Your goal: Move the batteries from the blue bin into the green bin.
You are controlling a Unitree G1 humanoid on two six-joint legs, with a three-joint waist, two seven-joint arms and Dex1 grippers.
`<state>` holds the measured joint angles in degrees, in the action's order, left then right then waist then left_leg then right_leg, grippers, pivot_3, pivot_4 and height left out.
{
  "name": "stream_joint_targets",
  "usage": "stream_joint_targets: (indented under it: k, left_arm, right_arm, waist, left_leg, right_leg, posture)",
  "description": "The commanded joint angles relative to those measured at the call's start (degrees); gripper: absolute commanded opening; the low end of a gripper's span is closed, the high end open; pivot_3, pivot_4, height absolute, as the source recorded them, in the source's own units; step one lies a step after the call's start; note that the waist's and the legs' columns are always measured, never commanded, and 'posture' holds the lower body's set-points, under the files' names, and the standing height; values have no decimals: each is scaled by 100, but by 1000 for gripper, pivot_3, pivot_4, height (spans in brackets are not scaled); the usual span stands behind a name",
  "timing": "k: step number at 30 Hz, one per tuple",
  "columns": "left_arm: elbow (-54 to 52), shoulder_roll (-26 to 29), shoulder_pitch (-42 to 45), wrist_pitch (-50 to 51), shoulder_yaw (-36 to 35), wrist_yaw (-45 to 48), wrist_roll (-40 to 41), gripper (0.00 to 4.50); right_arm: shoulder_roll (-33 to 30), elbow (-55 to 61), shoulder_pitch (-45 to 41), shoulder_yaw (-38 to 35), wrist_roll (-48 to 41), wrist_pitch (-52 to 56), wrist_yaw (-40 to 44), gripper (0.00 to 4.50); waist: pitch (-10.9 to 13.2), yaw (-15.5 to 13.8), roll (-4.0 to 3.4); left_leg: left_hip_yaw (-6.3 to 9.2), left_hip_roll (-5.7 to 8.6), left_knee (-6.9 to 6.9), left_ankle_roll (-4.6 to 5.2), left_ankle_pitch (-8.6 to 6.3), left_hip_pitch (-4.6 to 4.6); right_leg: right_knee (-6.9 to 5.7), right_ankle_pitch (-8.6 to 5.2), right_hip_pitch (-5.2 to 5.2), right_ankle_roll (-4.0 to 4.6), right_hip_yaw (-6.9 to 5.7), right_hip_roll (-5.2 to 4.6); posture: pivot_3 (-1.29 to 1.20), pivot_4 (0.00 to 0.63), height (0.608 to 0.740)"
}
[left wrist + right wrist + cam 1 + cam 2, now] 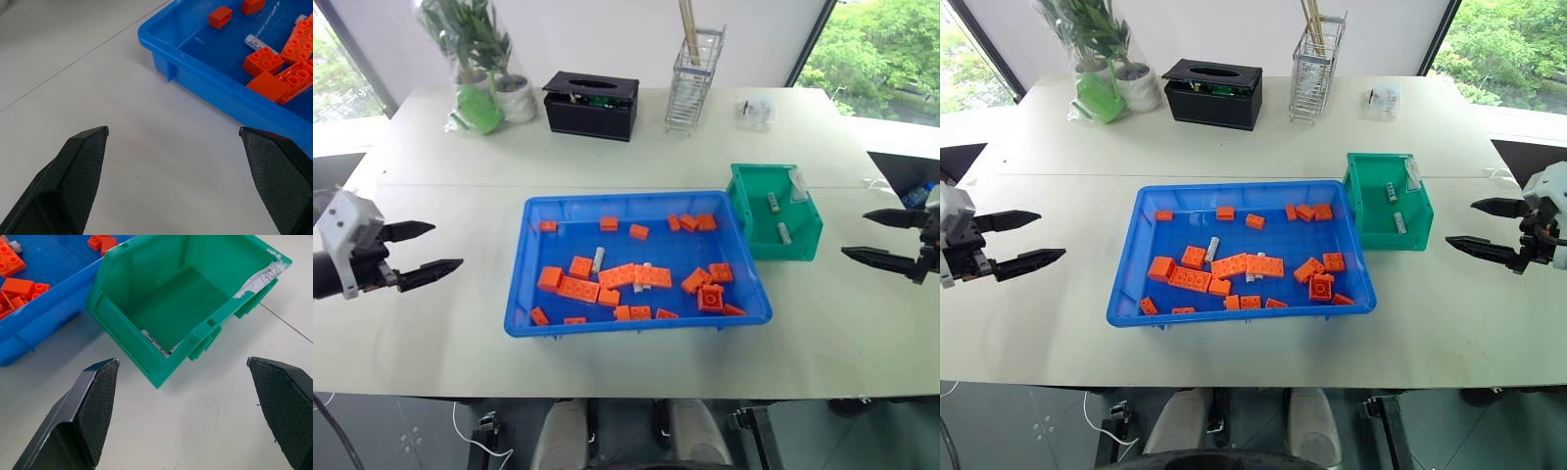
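- Left claw [435, 247] at left edge of frame, right claw [881, 238] at right edge; both spread apart, empty, over bare bench [450, 323].
- Risk, judged: fingers closing on an orange brick [579, 266] instead, since batteries [598, 259] lie wedged among bricks mid-frame in the blue bin [636, 325].
- Batteries: small silver-grey cylinders; two in blue bin, two more in the green bin [744, 211] right of it.

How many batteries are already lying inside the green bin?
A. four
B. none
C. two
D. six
C: the head view shows two batteries on the floor of the green bin, while others still lie among the bricks in the blue bin.
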<state>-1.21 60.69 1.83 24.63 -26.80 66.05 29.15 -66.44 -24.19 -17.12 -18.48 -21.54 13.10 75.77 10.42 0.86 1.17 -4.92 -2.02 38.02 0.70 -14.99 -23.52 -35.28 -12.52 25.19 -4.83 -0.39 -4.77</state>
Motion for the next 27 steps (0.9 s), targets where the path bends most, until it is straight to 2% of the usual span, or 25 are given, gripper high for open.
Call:
stream_joint_targets:
  k: [1, 9, 13, 19, 23, 27]
  left_arm:
    - [-145, 41, -2, -9, -312, -74, 29, 4500]
    - [-77, 114, 54, 219, -328, -42, 123, 4500]
    - [-164, 63, 109, 141, -276, -69, 59, 4500]
    - [-631, -35, 229, 423, -225, -123, 348, 4500]
    - [-920, -86, 270, 352, 59, -118, 314, 4500]
    - [-1260, -154, 632, 557, 445, -98, 557, 4500]
  right_arm:
    - [-44, -59, -108, -104, -13, -132, 41, 4329]
    - [15, -252, -144, -111, -20, -107, 19, 4329]
    - [23, -392, -185, -56, 171, -421, -96, 4329]
    - [-83, -690, -719, 162, 314, -524, 6, 4329]
    - [28, -82, -1423, 533, 225, -108, 57, 4329]
    - [487, 1040, -2239, 1127, 13, 716, 11, 4329]
  waist:
    - [0, -2, 0]
    - [0, 5, -2]
    - [0, 5, -1]
    - [0, 10, -2]
    - [6, 39, -13]
    - [10, 35, -21]
  left_leg:
    - [0, 0, 0, 0, 0, 0]
    - [-2, 0, 0, 0, 0, 0]
    - [-3, 1, 0, 0, 0, 0]
    - [-6, 2, 1, 0, 1, 1]
    - [-8, 2, 1, 0, 1, 3]
    - [-9, 3, 2, 0, 2, 7]
  right_leg:
    - [0, 0, 0, 0, 0, 0]
    - [-1, 0, 0, 0, 0, 1]
    - [-2, 0, 0, 0, 0, 3]
    - [-4, 1, -1, 0, 1, 3]
    - [-10, 1, 1, -1, 4, 8]
    - [-21, 1, 3, -1, 8, 21]
  posture:
    - [0, 150, 736]
    - [0, 150, 736]
    - [0, 150, 736]
    - [0, 150, 736]
    - [0, 150, 736]
    - [0, 150, 736]
